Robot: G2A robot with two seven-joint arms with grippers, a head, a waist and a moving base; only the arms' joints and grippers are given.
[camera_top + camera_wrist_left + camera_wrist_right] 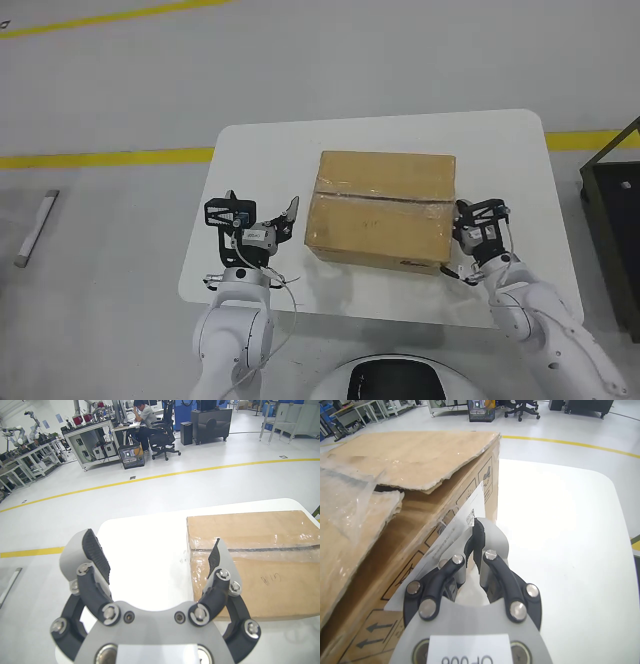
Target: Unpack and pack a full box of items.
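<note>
A brown cardboard box (385, 205) lies on the white table (260, 150), its top flaps joined by clear tape (275, 547) along the middle seam. In the right wrist view the box (395, 457) has a torn flap edge lifted a little over a dark gap. My left gripper (262, 207) stands open just left of the box (250, 562), one fingertip (217, 555) near its corner, nothing held. My right gripper (480, 212) is shut against the box's right side, its tips (476, 523) at a white label (460, 525) there.
Bare table surface lies left of the box and along its far edge. A dark green frame (612, 230) stands off the table's right side. A grey bar (35, 228) lies on the floor to the left.
</note>
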